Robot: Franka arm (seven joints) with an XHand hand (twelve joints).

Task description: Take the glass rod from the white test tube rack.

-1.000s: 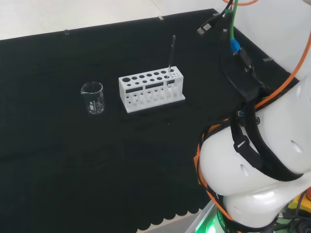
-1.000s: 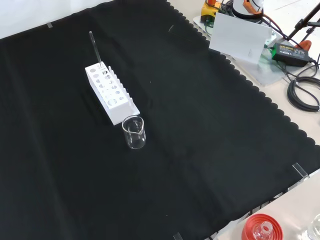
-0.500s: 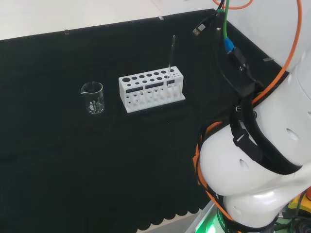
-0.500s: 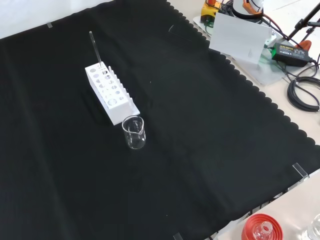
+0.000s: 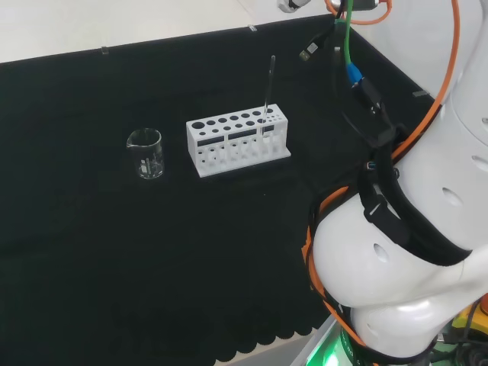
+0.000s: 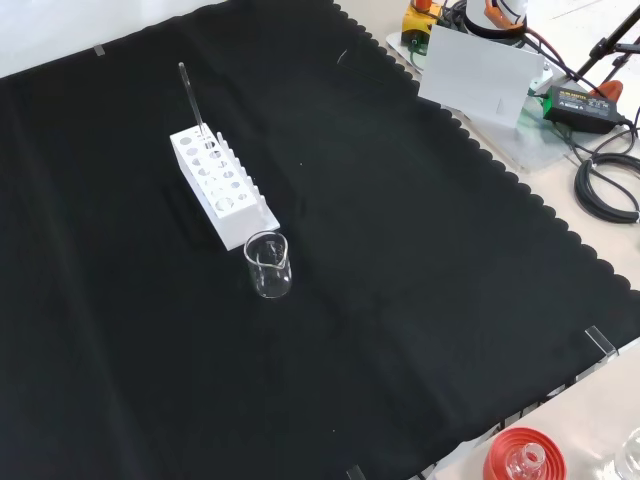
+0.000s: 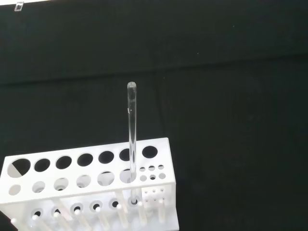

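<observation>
No text, label, number or sign can be read in any of the views. The small clear glass beaker carries faint pale markings on its wall, too small to make out. The white plastic test tube rack with its rows of round holes bears no print, and the black adapter box on the bench beside the black cloth shows a small label whose wording cannot be told.

Glossy white rounded arm links wrapped with black straps and orange cables.
</observation>
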